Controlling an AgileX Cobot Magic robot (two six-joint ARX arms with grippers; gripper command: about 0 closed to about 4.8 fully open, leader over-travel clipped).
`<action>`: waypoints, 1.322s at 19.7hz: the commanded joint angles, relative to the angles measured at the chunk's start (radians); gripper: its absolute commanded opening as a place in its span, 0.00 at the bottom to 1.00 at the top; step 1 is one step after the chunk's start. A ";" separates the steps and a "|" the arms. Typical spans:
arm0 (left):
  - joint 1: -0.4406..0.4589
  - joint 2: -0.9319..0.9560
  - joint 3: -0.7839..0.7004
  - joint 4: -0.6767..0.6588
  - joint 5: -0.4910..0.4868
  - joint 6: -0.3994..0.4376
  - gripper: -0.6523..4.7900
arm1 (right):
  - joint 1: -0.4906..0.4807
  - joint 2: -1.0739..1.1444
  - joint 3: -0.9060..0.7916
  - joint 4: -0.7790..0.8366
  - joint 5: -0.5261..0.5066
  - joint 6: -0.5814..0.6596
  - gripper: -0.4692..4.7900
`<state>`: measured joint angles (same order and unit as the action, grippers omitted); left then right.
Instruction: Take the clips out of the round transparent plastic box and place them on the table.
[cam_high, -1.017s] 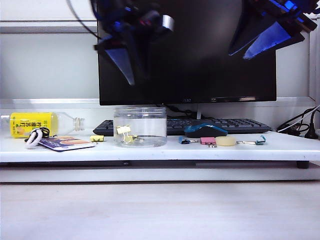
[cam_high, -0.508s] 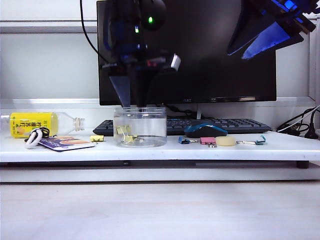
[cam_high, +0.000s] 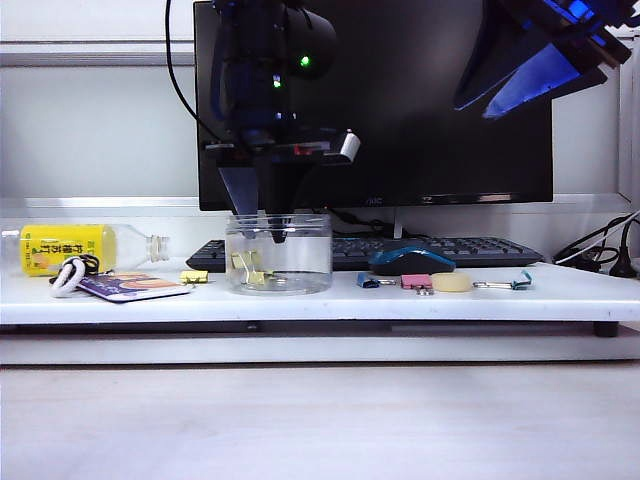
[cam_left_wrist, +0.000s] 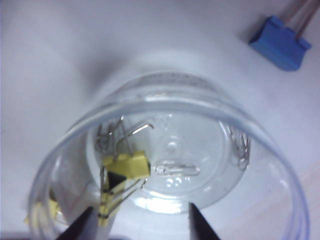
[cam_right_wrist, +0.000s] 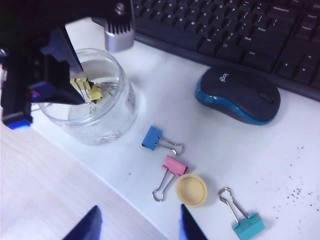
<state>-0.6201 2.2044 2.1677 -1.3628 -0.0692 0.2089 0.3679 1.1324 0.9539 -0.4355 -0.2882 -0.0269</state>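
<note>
1. Left gripper points down into the mouth of the round transparent plastic box, jaws half open, nothing between them.
2. Left wrist view: fingertips sit inside the rim, just above a pale-yellow clip; no contact visible.
3. More clips lie on the box floor, silver handles splayed; can't count them exactly.
4. One yellow clip lies on the worktop, just left of the box in the exterior view.
5. Right gripper hangs high to the right, well apart from the box, jaws part open and empty.
6. Below it: blue clip, pink clip, teal clip, yellow cap, mouse.
</note>
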 joint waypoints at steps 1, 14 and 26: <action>0.000 0.010 0.001 0.011 -0.048 -0.003 0.57 | 0.000 -0.003 0.006 0.011 -0.003 0.000 0.47; 0.000 0.058 0.001 0.024 -0.051 -0.007 0.40 | 0.000 -0.003 0.006 0.014 -0.002 -0.004 0.47; 0.000 0.079 0.001 0.016 -0.077 -0.067 0.35 | 0.000 -0.003 0.006 0.013 -0.003 -0.004 0.47</action>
<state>-0.6197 2.2833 2.1658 -1.3392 -0.1436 0.1627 0.3679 1.1324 0.9539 -0.4351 -0.2882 -0.0273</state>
